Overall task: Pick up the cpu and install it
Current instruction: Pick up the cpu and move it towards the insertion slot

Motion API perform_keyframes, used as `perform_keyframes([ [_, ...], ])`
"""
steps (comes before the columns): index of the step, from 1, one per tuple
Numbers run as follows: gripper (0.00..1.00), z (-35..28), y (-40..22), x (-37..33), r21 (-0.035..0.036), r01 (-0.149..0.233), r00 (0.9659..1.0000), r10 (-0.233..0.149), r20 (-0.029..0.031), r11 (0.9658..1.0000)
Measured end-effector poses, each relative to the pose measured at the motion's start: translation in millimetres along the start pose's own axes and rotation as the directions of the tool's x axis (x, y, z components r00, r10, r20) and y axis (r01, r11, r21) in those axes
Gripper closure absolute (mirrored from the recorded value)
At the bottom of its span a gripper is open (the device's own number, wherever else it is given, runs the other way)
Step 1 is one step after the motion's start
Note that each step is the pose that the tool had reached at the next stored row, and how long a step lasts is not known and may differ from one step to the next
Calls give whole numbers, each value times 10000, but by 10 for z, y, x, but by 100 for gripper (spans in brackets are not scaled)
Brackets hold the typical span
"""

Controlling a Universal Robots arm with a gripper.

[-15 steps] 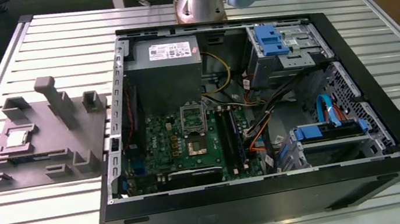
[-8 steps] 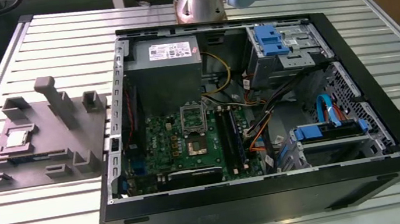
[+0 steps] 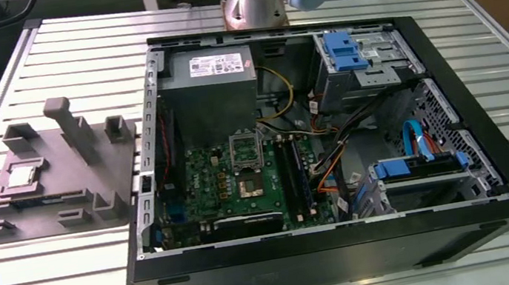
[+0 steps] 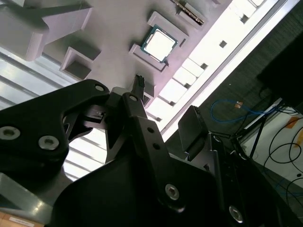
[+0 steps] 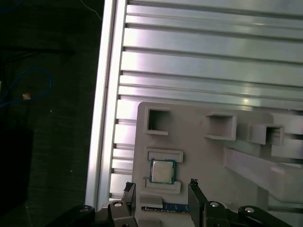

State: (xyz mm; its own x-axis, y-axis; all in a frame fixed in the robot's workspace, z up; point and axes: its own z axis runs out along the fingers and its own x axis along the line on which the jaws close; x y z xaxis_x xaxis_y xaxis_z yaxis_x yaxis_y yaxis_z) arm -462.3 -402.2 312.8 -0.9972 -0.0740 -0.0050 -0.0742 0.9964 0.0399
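Gripper (image 5: 160, 185) was part open with nothing between the fingers, hovering over the grey fixture tray (image 5: 203, 156). One cpu (image 5: 162, 171) lay flat in its tray pocket, silver top up, in line with the finger gap. Further off, one open computer case (image 3: 350, 252) stood beside the tray. I counted one white label (image 3: 213, 64) on its power supply (image 3: 213, 96), print too small to read.
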Motion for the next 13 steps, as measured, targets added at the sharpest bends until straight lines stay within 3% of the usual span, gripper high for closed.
perform_keyframes([
  [2,44,33,-1,0,-1,193,9998,-193,-6,9998],
  [8,44,149,-7,0,20,166,9999,-166,-8,9999],
  [10,44,173,-7,1,83,130,9999,-130,-12,9999],
  [13,44,179,-8,1,93,123,9999,-123,-16,9999],
])
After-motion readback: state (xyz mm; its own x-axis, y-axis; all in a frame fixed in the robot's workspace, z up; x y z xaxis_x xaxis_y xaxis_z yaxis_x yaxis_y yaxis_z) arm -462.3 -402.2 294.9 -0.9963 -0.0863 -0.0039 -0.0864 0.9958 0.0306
